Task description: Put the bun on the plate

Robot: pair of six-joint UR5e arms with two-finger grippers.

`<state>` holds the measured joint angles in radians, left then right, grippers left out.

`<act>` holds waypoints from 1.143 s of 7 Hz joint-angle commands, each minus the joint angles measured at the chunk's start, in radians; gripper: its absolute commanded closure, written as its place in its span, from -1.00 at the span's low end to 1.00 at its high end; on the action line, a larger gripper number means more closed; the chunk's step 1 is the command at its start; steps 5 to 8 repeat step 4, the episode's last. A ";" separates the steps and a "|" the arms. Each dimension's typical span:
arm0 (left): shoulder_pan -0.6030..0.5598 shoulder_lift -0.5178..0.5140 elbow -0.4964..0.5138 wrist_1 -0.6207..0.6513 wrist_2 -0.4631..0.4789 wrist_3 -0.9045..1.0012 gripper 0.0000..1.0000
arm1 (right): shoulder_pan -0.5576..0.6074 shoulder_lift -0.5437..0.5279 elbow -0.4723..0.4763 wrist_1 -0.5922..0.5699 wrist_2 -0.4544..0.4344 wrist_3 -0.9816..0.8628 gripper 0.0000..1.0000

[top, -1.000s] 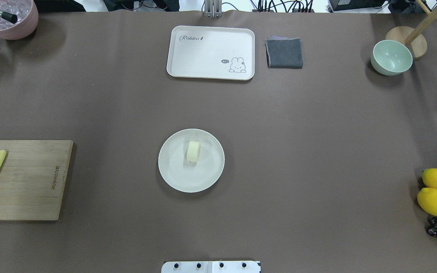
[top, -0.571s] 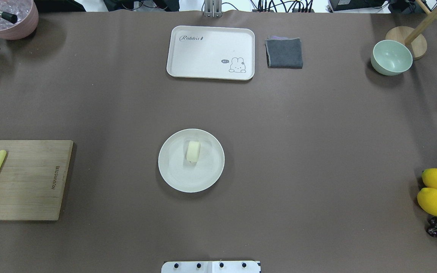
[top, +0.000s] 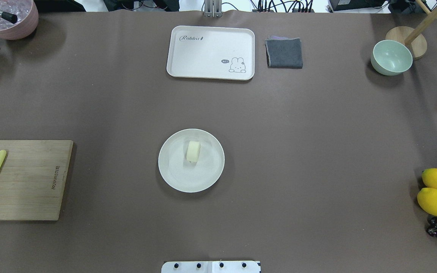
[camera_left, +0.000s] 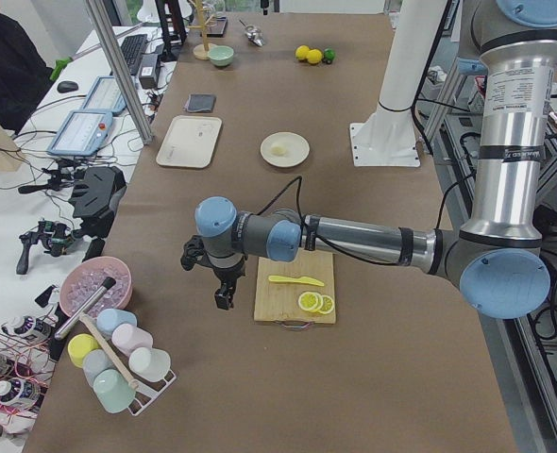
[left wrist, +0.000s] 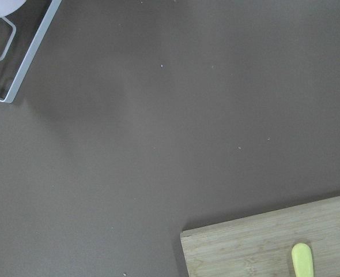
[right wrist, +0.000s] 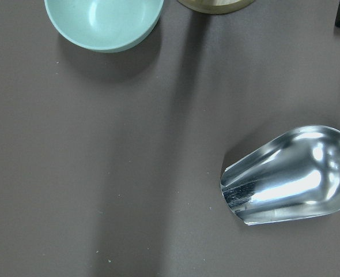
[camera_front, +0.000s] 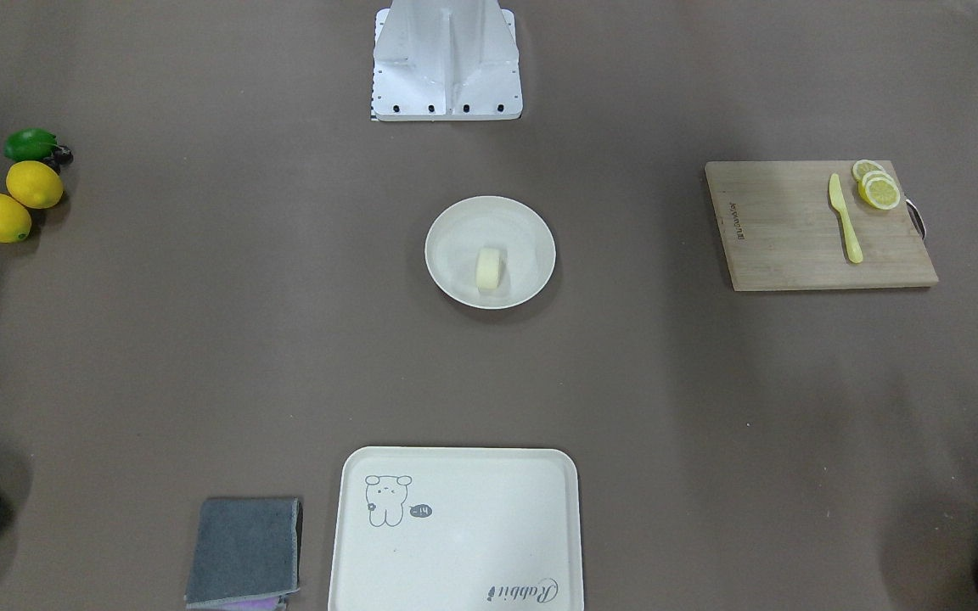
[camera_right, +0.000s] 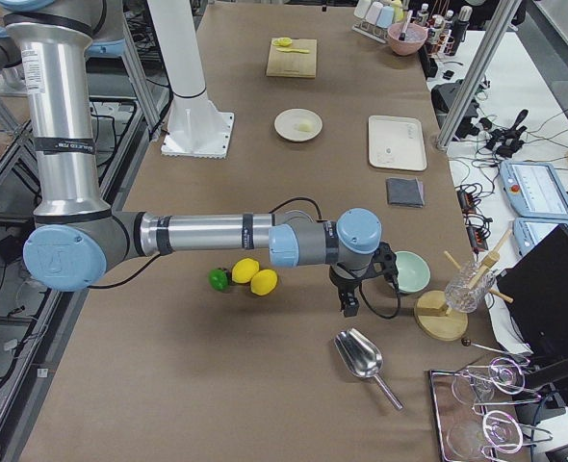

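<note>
We are finding the bun (top: 193,151) resting inside the plate (top: 176,178); placing looks done. Left gripper (camera_left: 224,300) and right gripper (camera_right: 347,306) are hanging at opposite ends of the table (top: 317,132), well apart from it; we cannot tell their opening. Next: only verifying.

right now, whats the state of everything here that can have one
bun: resting on the plate, ungripped
plate: flat on the table, carrying the bun
green bowl: upright
grey cloth: folded
yellow knife: lying flat on the cutting board
lemon slices: cut, overlapping, on that board
metal scoop: lying on the table
left pincer: beside the board, open or shut unclear
right pincer: near the bowl, open or shut unclear
</note>
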<state>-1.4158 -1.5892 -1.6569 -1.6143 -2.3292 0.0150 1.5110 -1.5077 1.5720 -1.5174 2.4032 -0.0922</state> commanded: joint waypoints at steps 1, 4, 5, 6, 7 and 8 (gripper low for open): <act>0.002 -0.002 -0.001 -0.001 -0.001 -0.001 -0.97 | 0.000 0.003 0.000 -0.003 0.005 0.000 -1.00; 0.000 -0.009 -0.026 -0.003 0.004 -0.001 -0.97 | 0.000 0.000 -0.004 0.000 0.004 0.000 -1.00; 0.000 -0.009 -0.026 -0.003 0.004 -0.001 -0.97 | 0.000 0.000 -0.004 0.000 0.004 0.000 -1.00; 0.000 -0.009 -0.026 -0.003 0.004 -0.001 -0.97 | 0.000 0.000 -0.004 0.000 0.004 0.000 -1.00; 0.000 -0.009 -0.026 -0.003 0.004 -0.001 -0.97 | 0.000 0.000 -0.004 0.000 0.004 0.000 -1.00; 0.000 -0.009 -0.026 -0.003 0.004 -0.001 -0.97 | 0.000 0.000 -0.004 0.000 0.004 0.000 -1.00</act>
